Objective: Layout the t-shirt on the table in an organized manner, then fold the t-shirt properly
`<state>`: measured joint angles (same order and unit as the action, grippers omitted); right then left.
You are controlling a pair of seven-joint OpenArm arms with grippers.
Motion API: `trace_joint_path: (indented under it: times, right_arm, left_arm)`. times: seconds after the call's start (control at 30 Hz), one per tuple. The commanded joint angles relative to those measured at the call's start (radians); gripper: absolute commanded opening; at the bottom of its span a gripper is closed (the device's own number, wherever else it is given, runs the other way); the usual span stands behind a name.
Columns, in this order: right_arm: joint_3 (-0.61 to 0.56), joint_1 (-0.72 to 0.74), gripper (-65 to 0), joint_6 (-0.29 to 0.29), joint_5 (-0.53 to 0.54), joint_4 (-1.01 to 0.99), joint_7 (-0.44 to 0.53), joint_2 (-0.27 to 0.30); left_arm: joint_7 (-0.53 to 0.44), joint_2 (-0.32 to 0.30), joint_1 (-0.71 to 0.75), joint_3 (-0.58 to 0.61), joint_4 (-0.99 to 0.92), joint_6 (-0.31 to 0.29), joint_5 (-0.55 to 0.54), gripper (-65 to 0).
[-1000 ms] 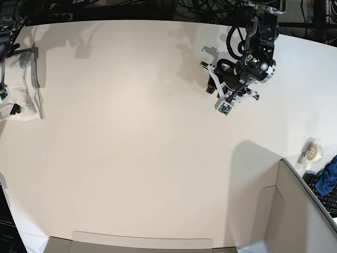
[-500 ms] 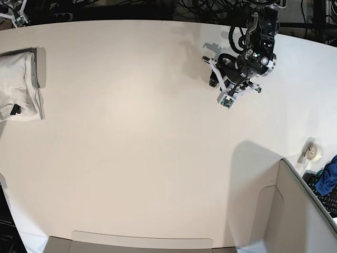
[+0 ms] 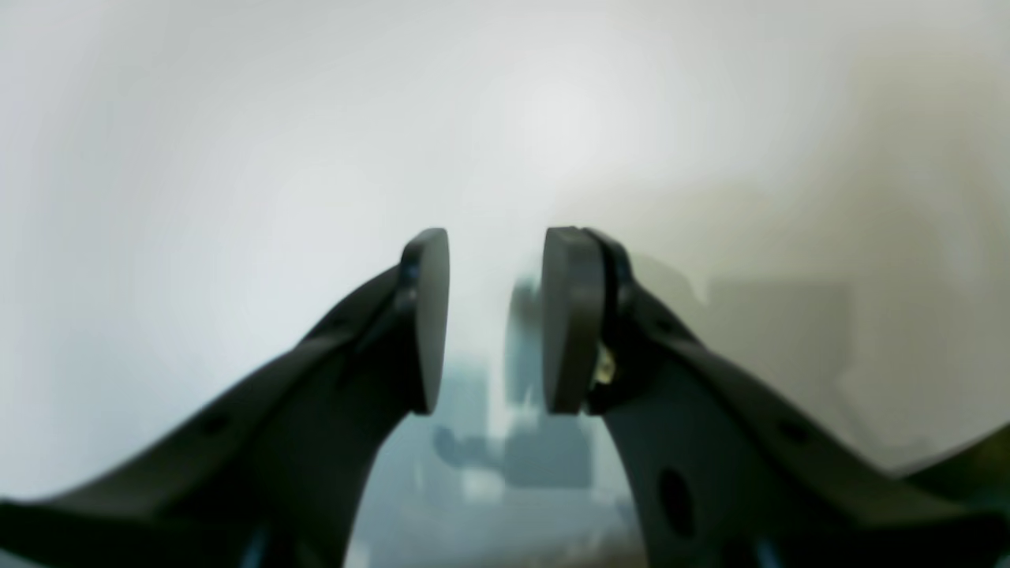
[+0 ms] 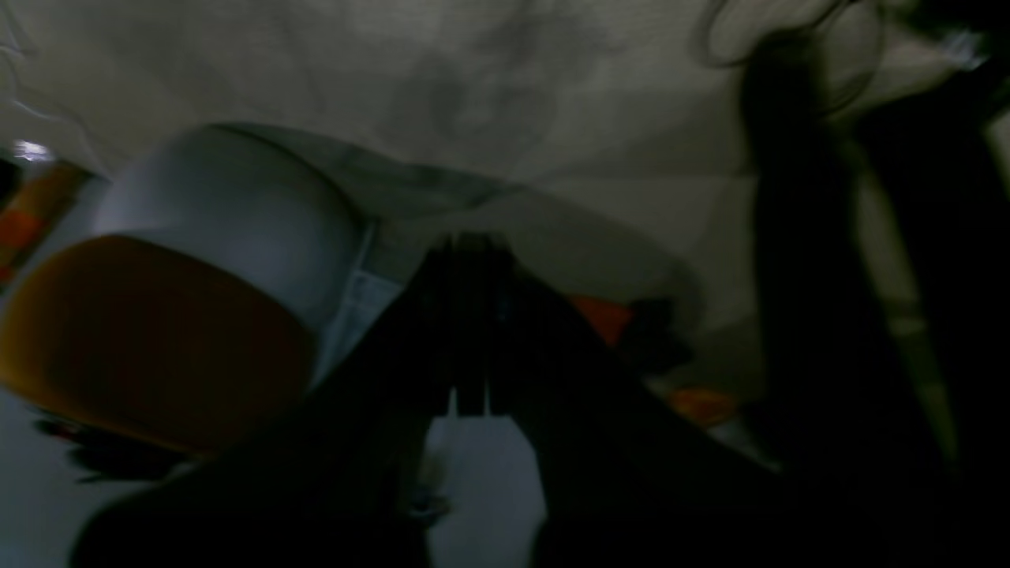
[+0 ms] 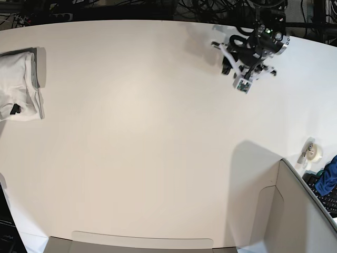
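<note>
Lying folded, white t-shirt (image 5: 18, 84), table (image 5: 137, 137) edge

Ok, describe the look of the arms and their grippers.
The left gripper has two dark grey curved fingers ending in flat oval pads. From the base camera, that arm is black with white brackets, looped black cables and a small green light. The right gripper appears dark, too dim for detail.

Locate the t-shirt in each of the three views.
Base: t-shirt folded at the table's far left edge.
Left wrist: not in view; only the left gripper over bare tabletop.
Right wrist: not recognisable; picture too dark and blurred.
Shared landmark: the off-white table, in base and left wrist views.
</note>
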<state>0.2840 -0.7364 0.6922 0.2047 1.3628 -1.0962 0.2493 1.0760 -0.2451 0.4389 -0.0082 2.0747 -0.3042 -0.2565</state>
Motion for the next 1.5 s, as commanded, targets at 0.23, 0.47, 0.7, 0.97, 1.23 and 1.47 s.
trace_joint_path:
  times: [0.23,0.47,0.7,0.97,1.23,1.47]
  right_arm:
    - [-0.102,0.249,-65.0,0.006,-0.087,-0.340,0.100,-0.018]
    - [-0.151,0.394,-65.0,0.006,-0.208,-0.506,0.189,-0.090]
    - [-0.145,0.516,-65.0,0.006,-0.311,-0.669,0.187,-0.146]
    - [-0.144,0.538,-65.0,-0.072,-0.327,-0.702,0.242,-0.189]
    - [-0.150,0.593,-65.0,-0.269,-0.330,-1.001,0.618,-0.190]
    - [-0.150,0.653,-65.0,-0.340,-0.331,-1.199,0.813,-0.264]
  left_arm:
    - [-0.190,-0.036,0.377,-0.140,0.021,-0.003,-0.014,-45.2]
    - [-0.221,-0.026,0.538,-0.129,0.010,-0.002,-0.016,-45.2]
    - [-0.236,0.000,0.418,-0.031,-0.334,-0.002,-0.016,-45.2]
    - [-0.472,0.045,0.239,0.093,-0.811,0.000,-0.014,-45.2]
    - [-0.701,0.103,-0.016,0.172,-1.316,0.001,-0.014,-45.2]
    - [-0.980,0.174,-0.208,0.175,-1.698,0.003,-0.010,-45.1]
